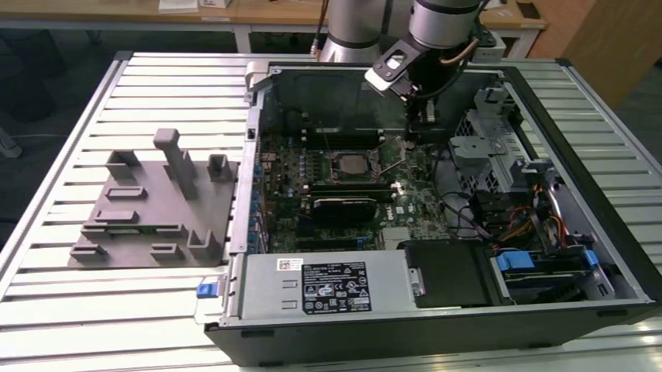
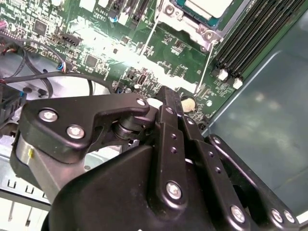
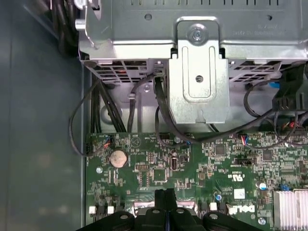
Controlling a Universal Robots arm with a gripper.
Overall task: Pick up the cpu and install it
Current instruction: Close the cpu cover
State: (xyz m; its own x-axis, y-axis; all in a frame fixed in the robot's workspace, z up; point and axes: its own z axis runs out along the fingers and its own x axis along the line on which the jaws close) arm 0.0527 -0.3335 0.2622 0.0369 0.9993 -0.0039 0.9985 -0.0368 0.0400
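Observation:
The cpu (image 1: 352, 164) is a small silvery square lying flat in the metal-framed socket (image 1: 333, 172) on the green motherboard (image 1: 310, 167) inside the open computer case. In the second wrist view the cpu (image 2: 208, 6) lies in the socket frame (image 2: 204, 34). My gripper (image 1: 411, 141) hangs just above the board, to the exterior view's right of the socket and apart from the cpu. Its black fingers (image 3: 166, 198) are pressed together with nothing between them; in the second wrist view the gripper (image 2: 167, 96) is shut above the board. A thin wire lever (image 1: 393, 165) slants up beside the socket.
The case walls (image 1: 253, 139) ring the board. A metal drive cage (image 1: 478, 143) and cable bundles (image 1: 486, 209) stand at the exterior view's right, and the power supply (image 1: 331, 283) is at the front. A grey fixture (image 1: 155, 209) lies on the slatted table (image 1: 62, 310) outside the case.

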